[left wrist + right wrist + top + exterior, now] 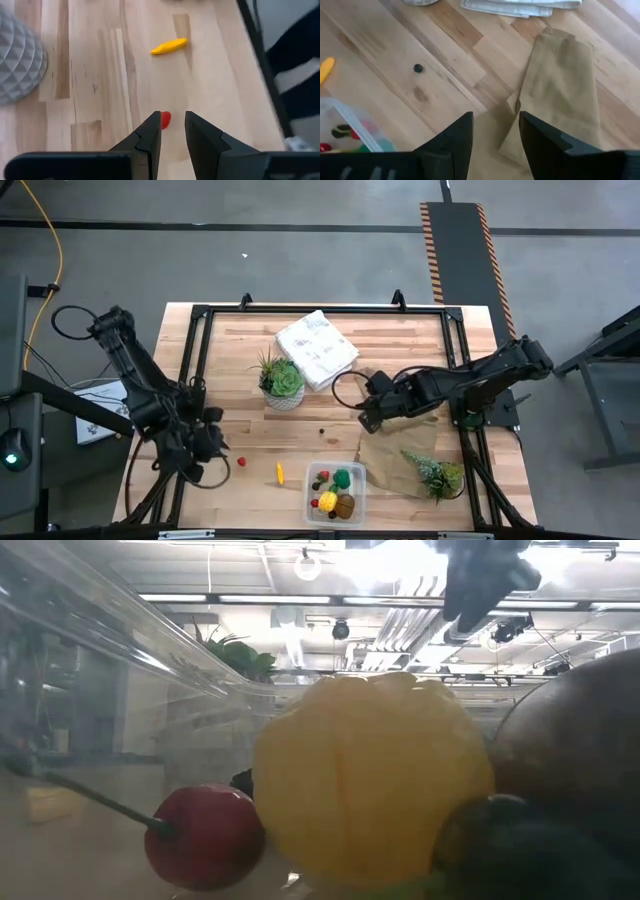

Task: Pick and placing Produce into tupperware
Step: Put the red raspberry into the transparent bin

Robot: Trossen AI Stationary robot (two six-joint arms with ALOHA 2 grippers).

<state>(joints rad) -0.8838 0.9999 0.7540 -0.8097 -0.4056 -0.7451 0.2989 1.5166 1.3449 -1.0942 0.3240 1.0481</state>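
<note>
The clear tupperware [335, 492] stands near the table's near edge. It holds the yellow lemon [327, 501], the green broccoli piece [343, 477], the brown kiwi ball [346, 505] and red berries [322, 477]. In the low view the lemon [370, 780] and a red berry [205, 835] fill the picture. One red berry [165, 118] lies on the wood just ahead of my open left gripper [173, 131]. The yellow stick [169, 46] lies farther toward the tupperware. A dark berry [418, 68] lies alone on the wood. My open right gripper [495, 125] hovers over the edge of the brown paper bag [560, 75].
A succulent in a grey faceted pot [281, 383] stands mid-table, with the folded white cloth [316, 348] behind it. Another succulent [438, 473] lies on the paper bag [395, 452] near the right frame rail. A black frame [190, 350] borders the table.
</note>
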